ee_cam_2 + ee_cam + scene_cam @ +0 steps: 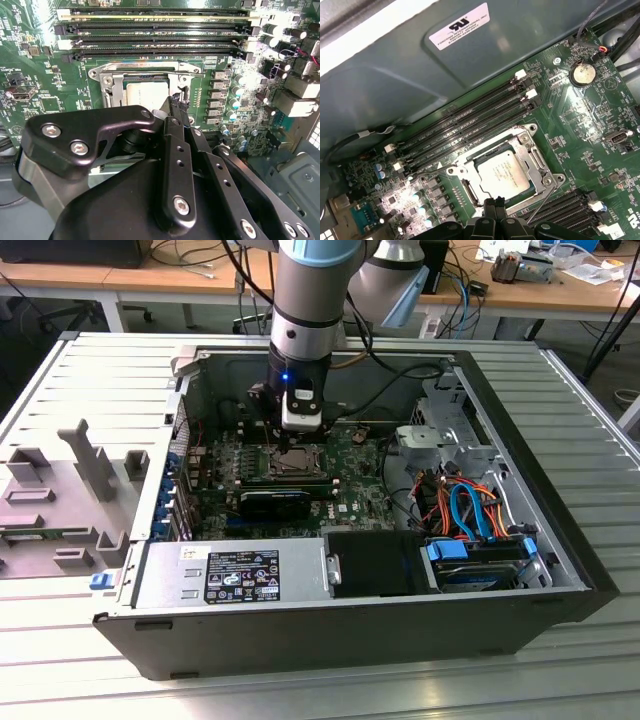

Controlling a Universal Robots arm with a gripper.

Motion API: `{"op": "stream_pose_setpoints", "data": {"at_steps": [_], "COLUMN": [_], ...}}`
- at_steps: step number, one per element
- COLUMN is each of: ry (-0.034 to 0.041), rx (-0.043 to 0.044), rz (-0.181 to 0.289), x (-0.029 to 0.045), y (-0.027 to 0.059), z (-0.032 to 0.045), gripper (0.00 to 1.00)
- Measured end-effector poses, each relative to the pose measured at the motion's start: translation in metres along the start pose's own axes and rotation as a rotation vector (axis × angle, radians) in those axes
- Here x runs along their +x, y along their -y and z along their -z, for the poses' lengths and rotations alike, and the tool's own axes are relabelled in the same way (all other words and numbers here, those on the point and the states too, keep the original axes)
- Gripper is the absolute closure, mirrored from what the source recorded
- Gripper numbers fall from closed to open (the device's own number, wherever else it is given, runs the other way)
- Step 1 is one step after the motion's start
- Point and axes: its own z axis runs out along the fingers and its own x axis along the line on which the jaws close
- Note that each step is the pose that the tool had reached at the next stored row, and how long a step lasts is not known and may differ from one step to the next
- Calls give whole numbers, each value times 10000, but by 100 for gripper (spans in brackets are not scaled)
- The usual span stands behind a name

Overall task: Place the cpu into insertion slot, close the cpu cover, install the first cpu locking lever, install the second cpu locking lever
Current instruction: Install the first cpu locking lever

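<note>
The cpu (pixel 502 172) lies flat in the insertion slot (pixel 470 192), its dull silver top showing through the cut-out of the cpu cover (pixel 536 159), which lies down around it. A thin wire locking lever (pixel 541 201) runs slantwise beside the socket. My gripper (pixel 495 204) hovers at the socket's edge, fingertips pressed together with nothing between them. The second wrist view has the cpu (pixel 147 92) inside the cover frame (pixel 142 70), with the gripper (pixel 176 102) at the chip's corner. In the exterior view the gripper (pixel 291 450) points straight down onto the socket (pixel 297 464).
Long black memory slots (pixel 470 122) run right beside the socket. A black heatsink block (pixel 275 502) sits nearer the case's front. Drive cage and orange and blue cables (pixel 470 510) fill the exterior view's right. The case walls (pixel 300 625) enclose the board.
</note>
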Motion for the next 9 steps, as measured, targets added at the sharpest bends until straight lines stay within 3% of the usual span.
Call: {"op": "stream_pose_setpoints", "data": {"at_steps": [9], "ry": [4], "rx": [19], "rz": [169], "x": [0], "y": [0], "z": [0], "gripper": [89]}}
